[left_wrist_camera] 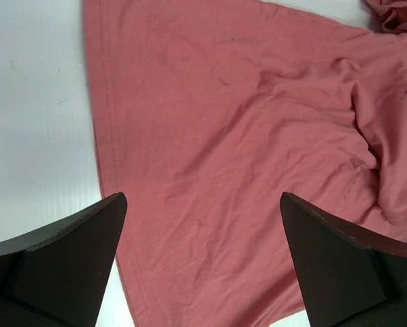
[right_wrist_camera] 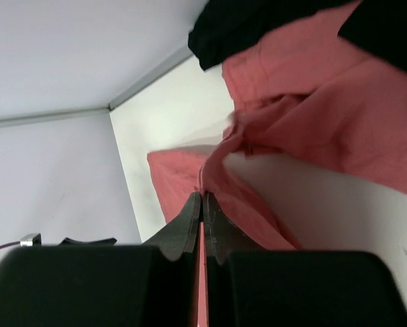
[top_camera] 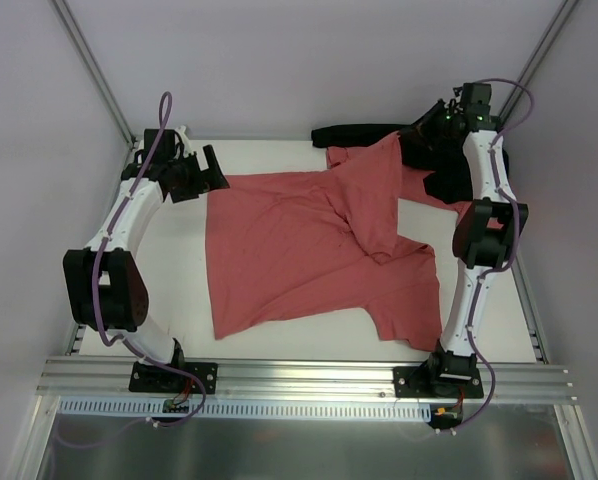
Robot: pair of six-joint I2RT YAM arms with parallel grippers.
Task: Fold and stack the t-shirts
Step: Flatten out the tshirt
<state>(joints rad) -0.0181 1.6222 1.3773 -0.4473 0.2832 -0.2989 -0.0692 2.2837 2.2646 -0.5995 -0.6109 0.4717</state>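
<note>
One salmon-red t-shirt [top_camera: 299, 245] lies spread and rumpled over the white table, with one part folded across its middle. My left gripper [top_camera: 217, 172] is open and empty, hovering well above the shirt's far left corner. In the left wrist view its fingertips [left_wrist_camera: 111, 204] straddle the cloth [left_wrist_camera: 217, 122] near the hem. My right gripper [top_camera: 407, 143] is shut on a fold of the shirt [right_wrist_camera: 220, 170] and holds it raised at the far right; its jaws [right_wrist_camera: 202, 197] are pressed together on the cloth. More salmon cloth [top_camera: 431, 192] lies bunched under the right arm.
A black cloth [top_camera: 357, 133] lies along the table's back edge beside the right gripper, and shows in the right wrist view [right_wrist_camera: 258, 27]. White walls close in the table at left, back and right. A metal rail [top_camera: 299, 378] runs along the near edge.
</note>
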